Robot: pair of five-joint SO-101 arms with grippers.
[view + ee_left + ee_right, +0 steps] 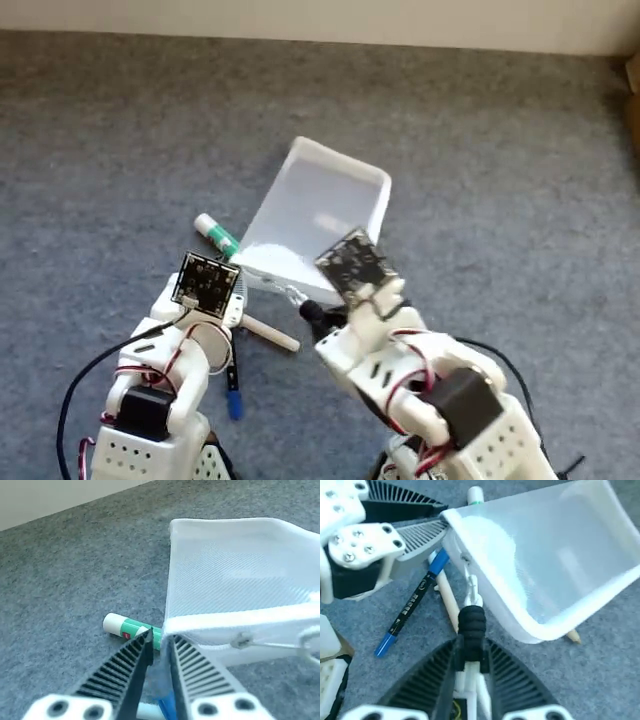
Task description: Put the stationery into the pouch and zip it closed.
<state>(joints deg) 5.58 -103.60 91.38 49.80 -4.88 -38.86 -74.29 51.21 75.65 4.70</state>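
Grey carpet (480, 150) lies under everything. Nearest the arms, a blue marker (233, 380) and a wooden pencil (268, 334) lie loose outside the pouch (315, 210). The right gripper (471, 647) is clamped on the black zipper pull (471, 625). The left gripper (159, 642), nearly closed, appears to pinch the pouch's near corner. Just beyond that corner lies a green-and-white glue stick (217, 235), also outside. The step looks like opening the zip. Next, the right arm likely must draw the pull along while the left braces the pouch.

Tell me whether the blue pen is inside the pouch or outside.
Outside. The blue pen lies on the carpet next to the pencil, beside the pouch rather than within it.
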